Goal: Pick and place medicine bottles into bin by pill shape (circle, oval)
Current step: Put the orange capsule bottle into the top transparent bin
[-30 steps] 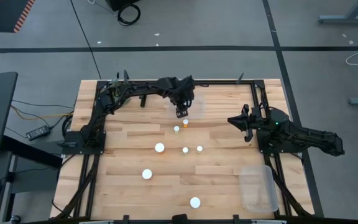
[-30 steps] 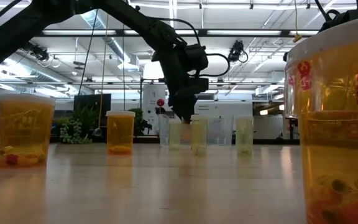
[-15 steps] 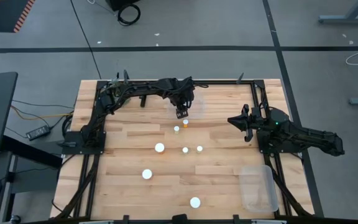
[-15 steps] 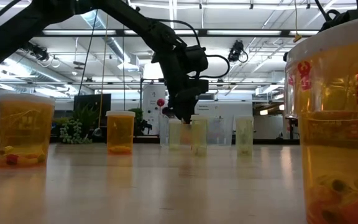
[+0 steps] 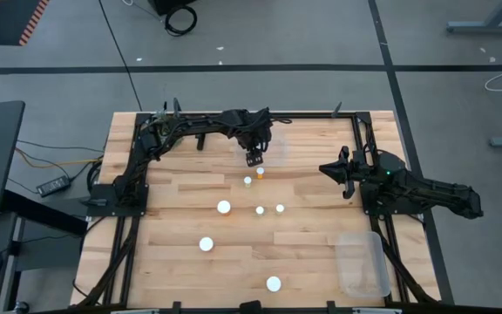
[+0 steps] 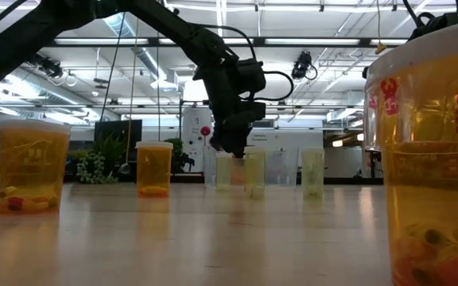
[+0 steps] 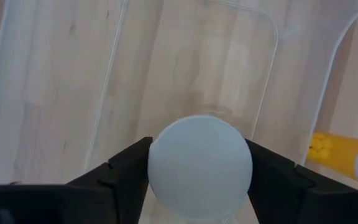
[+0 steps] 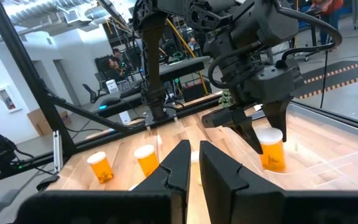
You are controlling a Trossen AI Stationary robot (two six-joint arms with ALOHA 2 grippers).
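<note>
My left gripper (image 5: 253, 158) reaches to the table's far middle and is shut on an orange medicine bottle with a white cap (image 7: 201, 163), over a clear bin (image 5: 277, 138). The right wrist view shows this bottle (image 8: 271, 149) upright below the fingers. Other bottles stand on the table on their bases (image 5: 224, 207) (image 5: 260, 210) (image 5: 280, 208). One stands upright just near of the bin. My right gripper (image 5: 329, 168) waits at the table's right side, shut and empty. My left gripper pinches the bottle's white cap (image 7: 160, 168) between its two fingers (image 7: 126, 171), one on each side. The fingers point down from above. The bottle hangs upright below them inside the clear bin's outline (image 7: 266, 37). Whether its base touches the bin floor, I cannot tell.
A second clear bin (image 5: 362, 262) sits at the near right corner. More capped bottles stand at near middle (image 5: 206, 244) (image 5: 274, 283) and beside the small orange one. Black frame rails run along the table's left, right and far edges.
</note>
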